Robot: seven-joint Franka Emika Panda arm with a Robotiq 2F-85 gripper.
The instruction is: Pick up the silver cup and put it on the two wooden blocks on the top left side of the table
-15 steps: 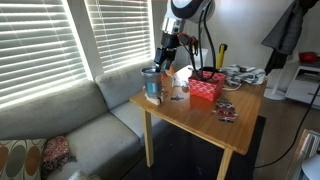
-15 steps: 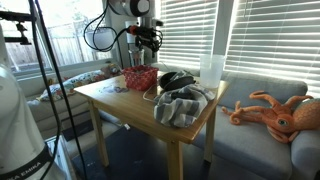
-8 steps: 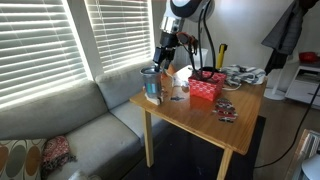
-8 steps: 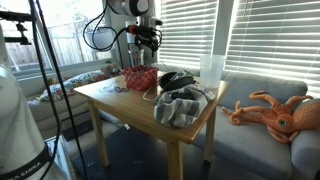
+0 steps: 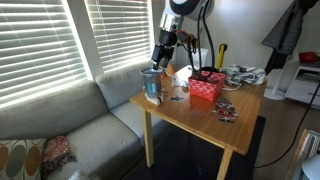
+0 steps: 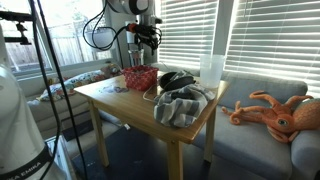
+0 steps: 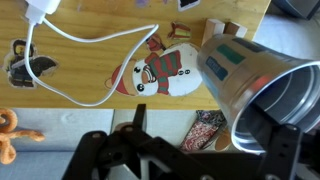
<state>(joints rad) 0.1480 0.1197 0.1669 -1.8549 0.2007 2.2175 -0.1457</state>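
Note:
The silver cup (image 5: 151, 84) stands upright at the table (image 5: 195, 112) corner nearest the sofa. In the wrist view it fills the right side, its open mouth (image 7: 265, 95) facing the camera. Two tan wooden blocks (image 7: 223, 30) show right at the cup's base; I cannot tell whether the cup rests on them. My gripper (image 5: 165, 48) hangs above and slightly behind the cup, one finger at its mouth. It also shows in an exterior view (image 6: 143, 38). Its fingers (image 7: 185, 145) are spread open and empty, the cup's rim near one finger.
A red basket (image 5: 205, 87) stands mid-table, also seen in an exterior view (image 6: 140, 78). A snowman figure (image 7: 160, 72) and a white cable (image 7: 90, 35) lie beside the cup. A white container (image 6: 212, 70), a grey cloth (image 6: 180, 106), a grey sofa (image 5: 70, 120) and an orange octopus toy (image 6: 275, 112) are nearby.

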